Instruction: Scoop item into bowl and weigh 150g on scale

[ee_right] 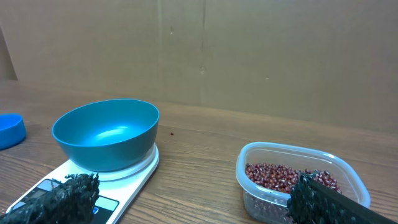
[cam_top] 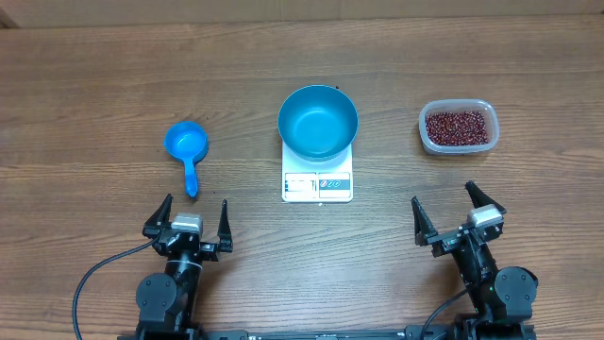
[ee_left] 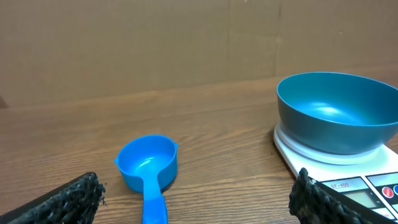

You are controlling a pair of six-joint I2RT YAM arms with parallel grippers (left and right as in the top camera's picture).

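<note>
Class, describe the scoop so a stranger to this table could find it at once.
Find the white scale mid-table, carrying a big blue bowl. On the left arm's side of it lies the scoop. It alone is a small blue cup with a handle.

Wooden table (cam_top: 94, 76): scoop (cam_top: 186, 144), scale (cam_top: 318, 182), clear tub (cam_top: 424, 127)

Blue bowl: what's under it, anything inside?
The bowl sits on the white scale and looks empty. It covers most of the scale's top; only the display panel shows in front.
</note>
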